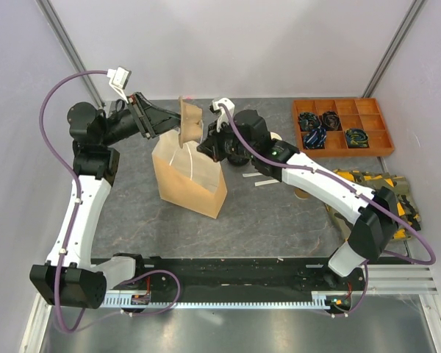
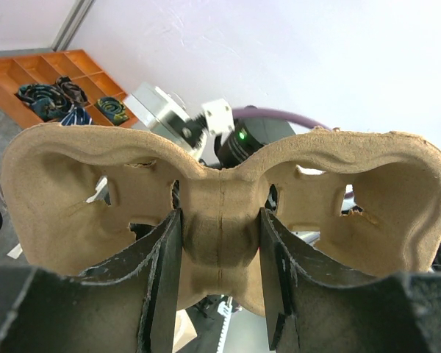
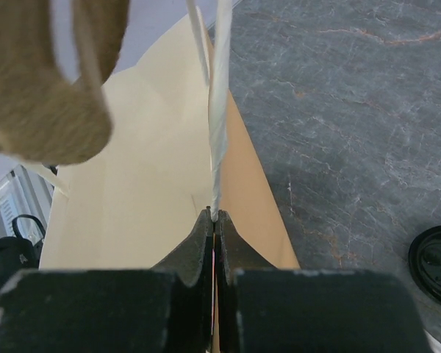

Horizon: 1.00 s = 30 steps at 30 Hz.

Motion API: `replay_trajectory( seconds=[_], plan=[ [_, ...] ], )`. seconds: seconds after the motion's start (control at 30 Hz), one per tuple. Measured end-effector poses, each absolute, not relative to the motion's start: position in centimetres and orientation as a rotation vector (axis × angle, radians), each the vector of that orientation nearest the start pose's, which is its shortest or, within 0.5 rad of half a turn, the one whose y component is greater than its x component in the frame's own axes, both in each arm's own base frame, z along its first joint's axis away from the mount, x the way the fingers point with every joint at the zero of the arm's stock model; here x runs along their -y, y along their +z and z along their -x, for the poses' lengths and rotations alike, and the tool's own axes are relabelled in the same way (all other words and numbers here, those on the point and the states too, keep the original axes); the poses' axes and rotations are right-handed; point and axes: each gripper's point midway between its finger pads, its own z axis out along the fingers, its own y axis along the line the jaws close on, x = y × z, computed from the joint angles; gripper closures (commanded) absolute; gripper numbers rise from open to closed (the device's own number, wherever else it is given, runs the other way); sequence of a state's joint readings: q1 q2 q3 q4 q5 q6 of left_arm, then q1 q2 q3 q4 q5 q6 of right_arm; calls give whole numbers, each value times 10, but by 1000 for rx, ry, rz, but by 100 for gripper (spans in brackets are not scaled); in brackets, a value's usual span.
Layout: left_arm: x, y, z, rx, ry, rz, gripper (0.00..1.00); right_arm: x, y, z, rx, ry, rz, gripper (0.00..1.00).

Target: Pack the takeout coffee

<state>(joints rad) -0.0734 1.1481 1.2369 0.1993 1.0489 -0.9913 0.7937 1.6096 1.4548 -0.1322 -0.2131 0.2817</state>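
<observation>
left end effector (image 2: 220, 235) clamps the pulp carrier (image 2: 66, 184) over the paper bag (image 1: 189, 182), right end effector (image 3: 214, 217) pinched tight on the bag's white handle (image 3: 219, 110), one black lid (image 3: 435, 266) lying on the desk (image 3: 353, 110) nearby.

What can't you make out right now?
Tall tan paper bag contents: top view, brown moulded-pulp carrier and right gripper hide the mouth.
Round black plastic lid: right wrist view, cut off by the edge.
Tan paper cups: top view, none clearly seen; right arm overlies the table there.

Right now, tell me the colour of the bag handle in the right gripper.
The handle is white, clearest in the right wrist view.
</observation>
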Motion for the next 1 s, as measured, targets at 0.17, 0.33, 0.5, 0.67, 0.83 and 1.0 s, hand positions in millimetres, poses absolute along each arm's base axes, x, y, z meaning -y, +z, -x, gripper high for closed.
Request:
replay_trajectory(
  seconds=[0.17,0.33,0.5,0.67,0.83,1.0],
  plan=[
    [190,455,-273,-1572,-1526,-320,80,-397,289,-313,-1830,859,687,100],
    [190,451,-272,-1570,-1539,-312,80,-394,291,-315,-1821,812,676,100],
    [190,423,-266,-1639,-1568,-260,80,-389,291,-322,-1829,772,632,100],
    [188,412,-251,-1676,-1563,-244,80,-386,290,-324,-1847,766,600,100],
    [186,396,-238,-1714,-1536,-246,81,-384,293,-323,-1845,768,591,100],
    [183,364,-241,-1822,-1473,-237,82,-380,305,-311,-1822,808,604,100]
  ],
)
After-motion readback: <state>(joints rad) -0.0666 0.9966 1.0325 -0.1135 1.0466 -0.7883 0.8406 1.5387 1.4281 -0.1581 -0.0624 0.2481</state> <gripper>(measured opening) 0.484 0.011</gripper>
